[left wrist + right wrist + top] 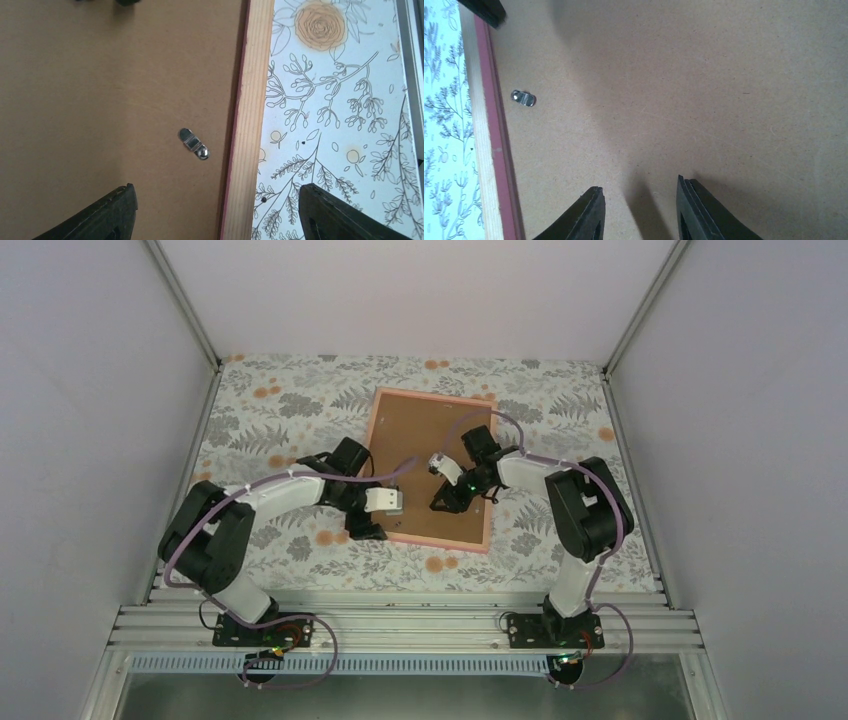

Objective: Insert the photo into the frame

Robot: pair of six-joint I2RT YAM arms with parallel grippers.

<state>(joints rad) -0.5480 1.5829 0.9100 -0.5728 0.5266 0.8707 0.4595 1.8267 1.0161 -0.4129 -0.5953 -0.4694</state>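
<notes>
The pink frame [430, 539] lies face down on the flowered table, and the brown backing board [415, 435] fills its opening. The photo is hidden. My left gripper [370, 527] is open and empty, and hovers over the frame's near left part. In the left wrist view the left gripper [217, 207] straddles the wooden frame rail [247, 125], with a small metal turn clip [194, 143] on the board beside it. My right gripper [447, 500] is open and empty, and hovers low over the board. In the right wrist view the right gripper [640, 200] casts its shadow on the board [674, 90].
The flowered tablecloth [280, 410] surrounds the frame. White walls with metal corner posts [185, 300] close in the back and sides. The aluminium base rail [400, 625] runs along the near edge. A left fingertip [484, 10] shows in the corner of the right wrist view, near the clip [523, 98].
</notes>
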